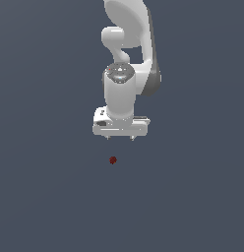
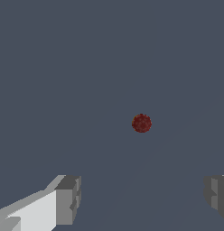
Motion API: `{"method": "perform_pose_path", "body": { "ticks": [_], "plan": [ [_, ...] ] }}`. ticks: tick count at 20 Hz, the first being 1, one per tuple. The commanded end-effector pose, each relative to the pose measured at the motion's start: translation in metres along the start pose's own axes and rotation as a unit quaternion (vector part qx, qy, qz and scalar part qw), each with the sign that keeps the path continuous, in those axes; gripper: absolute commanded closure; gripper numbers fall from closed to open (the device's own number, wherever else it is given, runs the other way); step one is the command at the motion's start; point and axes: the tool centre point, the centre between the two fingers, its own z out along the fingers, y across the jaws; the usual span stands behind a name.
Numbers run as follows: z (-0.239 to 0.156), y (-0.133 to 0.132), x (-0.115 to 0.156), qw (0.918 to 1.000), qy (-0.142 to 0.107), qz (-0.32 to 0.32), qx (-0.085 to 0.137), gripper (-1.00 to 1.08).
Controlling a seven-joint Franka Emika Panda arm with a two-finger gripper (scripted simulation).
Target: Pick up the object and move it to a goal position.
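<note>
No text, label, number or sign can be read in either view.

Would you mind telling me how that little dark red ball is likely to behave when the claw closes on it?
The dark red ball looks round, so a nudge would probably roll it. It is tiny beside the open claw, so it is probably light. Its bumpy surface may help grip.

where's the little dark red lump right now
In the exterior view the dark red lump lies alone on the grey floor, just below the open tool; the wrist view shows it beyond both fingertips, untouched.
</note>
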Motion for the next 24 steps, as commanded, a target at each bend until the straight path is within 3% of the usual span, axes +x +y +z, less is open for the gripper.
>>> {"method": "perform_pose_path", "body": {
  "ticks": [1, 14, 24],
  "plan": [
    [0.010, 0.004, 0.005, 1.0000, -0.001, 0.001, 0.000, -0.92],
    [0.084, 0.031, 0.030, 0.9999, -0.007, 0.007, 0.004, -0.92],
    [0.097, 0.035, 0.032, 0.9999, -0.009, 0.008, 0.004, -0.92]
  ]
}}
